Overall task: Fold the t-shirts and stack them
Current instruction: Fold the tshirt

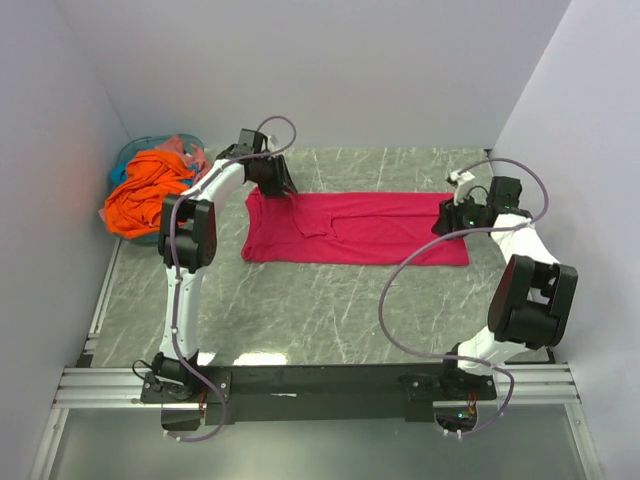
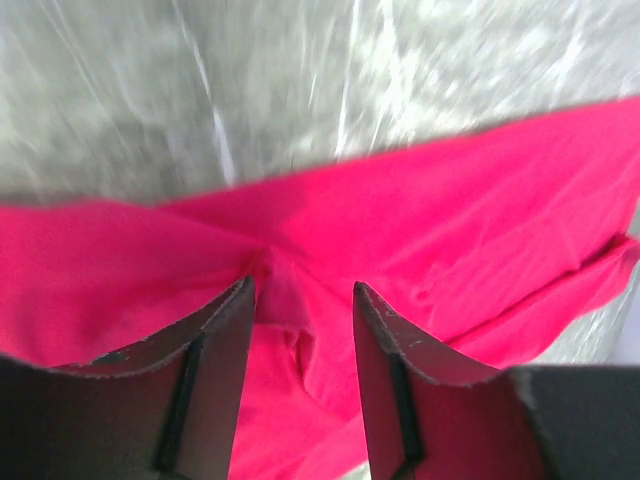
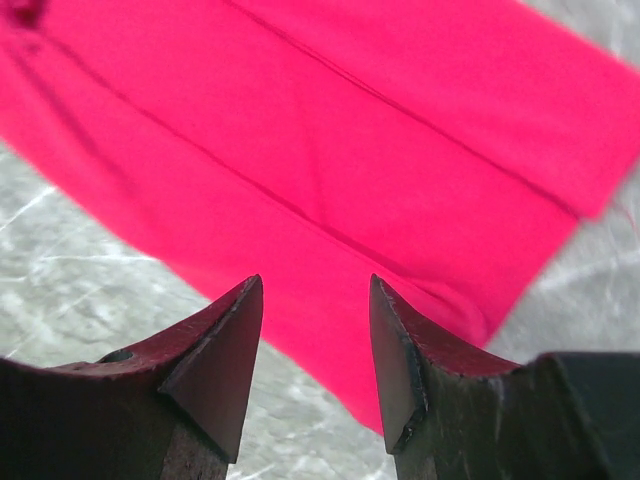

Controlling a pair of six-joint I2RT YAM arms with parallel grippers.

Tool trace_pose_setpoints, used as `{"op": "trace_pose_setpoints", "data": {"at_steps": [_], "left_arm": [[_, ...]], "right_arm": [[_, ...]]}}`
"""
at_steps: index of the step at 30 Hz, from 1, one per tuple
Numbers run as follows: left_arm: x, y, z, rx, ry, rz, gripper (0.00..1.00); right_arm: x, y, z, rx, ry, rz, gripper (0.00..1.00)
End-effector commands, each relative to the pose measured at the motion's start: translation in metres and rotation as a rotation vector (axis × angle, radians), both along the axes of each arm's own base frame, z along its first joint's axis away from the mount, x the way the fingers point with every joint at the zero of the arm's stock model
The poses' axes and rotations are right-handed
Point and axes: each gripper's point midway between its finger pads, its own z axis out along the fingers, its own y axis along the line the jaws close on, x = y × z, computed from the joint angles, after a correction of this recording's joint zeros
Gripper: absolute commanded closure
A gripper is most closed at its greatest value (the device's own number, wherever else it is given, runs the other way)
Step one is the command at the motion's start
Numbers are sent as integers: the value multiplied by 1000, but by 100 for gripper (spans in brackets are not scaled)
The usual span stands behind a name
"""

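A: Spread flat mid-frame on grey marbled table (image 1: 300, 310): crimson-pink soft cloth t-shirt (image 1: 355, 228). Claws?
B: Left gripper (image 2: 302, 290), right gripper (image 3: 316, 285) both parted, gripping nothing. Pinch matching edges together, lift level, fold without dragging

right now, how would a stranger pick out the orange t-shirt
Go to the far left corner of the marble table, where a round teal basket sits. The orange t-shirt is heaped over its rim. It is crumpled, unlike the crimson t-shirt spread flat mid-table.
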Motion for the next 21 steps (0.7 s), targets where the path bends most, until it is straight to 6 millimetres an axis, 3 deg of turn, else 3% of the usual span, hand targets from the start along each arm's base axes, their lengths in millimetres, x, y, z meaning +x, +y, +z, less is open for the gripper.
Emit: {"op": "trace_pose_setpoints", "data": {"at_steps": [1,2,4,5,6,7,8,9,11,12,15,16,17,18,19,21], "left_arm": [[41,4,85,-59,-248,42,50],[42,10,120,-62,-325,62,49],[48,27,162,-25,-466,115,41],[41,36,162,3,-479,134,37],[29,47,206,8,-571,165,33],[21,62,199,57,-575,203,25],[16,70,216,65,-625,232,21],[-2,82,251,60,-688,262,17],[-23,109,246,86,-659,332,6],[-44,121,271,66,-696,361,4],[-94,154,261,33,-624,428,5],[-109,168,229,49,-557,460,5],[-123,171,221,51,-548,465,6],[-144,175,234,48,-601,479,6],[-158,179,203,76,-554,482,6],[-182,186,206,99,-597,511,6]], "right_arm": [[-6,27,22,-56,-88,113,46],[-9,45,28,-61,-108,167,46],[-15,65,31,-62,-119,243,46],[-17,85,37,-58,-136,300,46],[-17,96,41,-59,-151,328,46],[-18,106,43,-54,-153,347,46],[-17,119,46,-57,-158,379,46],[-22,144,46,-60,-151,440,46],[-18,174,46,-70,-134,476,46],[-21,196,43,-100,-122,497,46],[-6,246,36,-197,-125,468,47],[-2,256,33,-217,-105,439,48],[13,272,31,-239,-102,435,51],[14,284,28,-254,-95,438,51],[15,296,25,-283,-104,436,51],[24,316,16,-324,-117,446,51]]}}
